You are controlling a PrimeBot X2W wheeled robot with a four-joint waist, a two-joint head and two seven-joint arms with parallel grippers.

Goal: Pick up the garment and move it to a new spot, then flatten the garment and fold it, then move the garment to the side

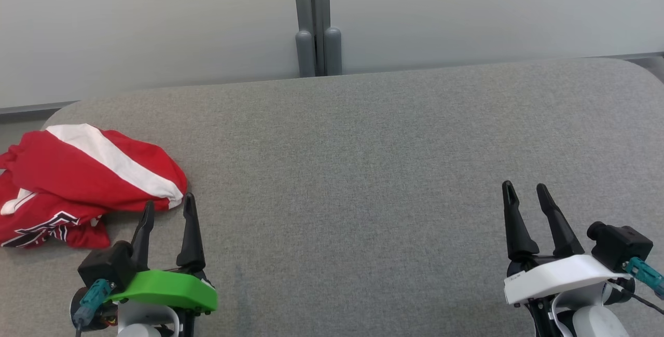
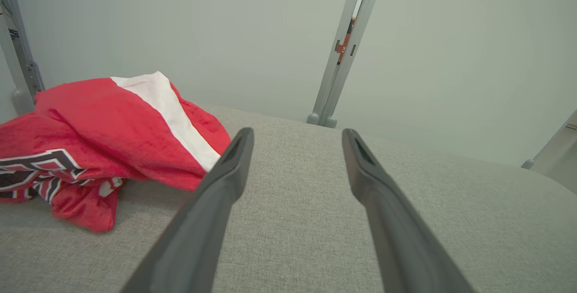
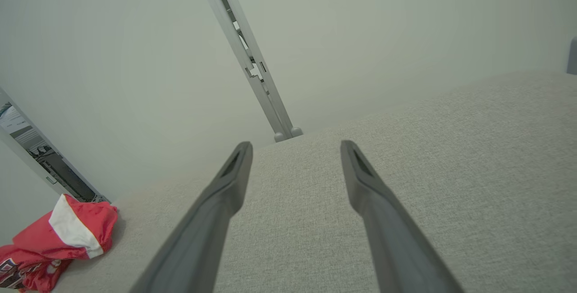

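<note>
Red garment (image 1: 88,181), white band across top fold, dark-and-white print on lower fold, lies crumpled at left edge of grey fabric surface (image 1: 363,171). Left gripper (image 1: 169,201), green-cased, sits near left, fingers spread and gripping nothing. Its tips are just beside garment's near-right edge; they do not touch it. Right gripper (image 1: 525,186), white-cased, sits near right, well apart from garment, fingers likewise spread, gripping nothing. Grey post (image 1: 316,26) stands against pale wall (image 1: 129,26) beyond surface's far edge.
</note>
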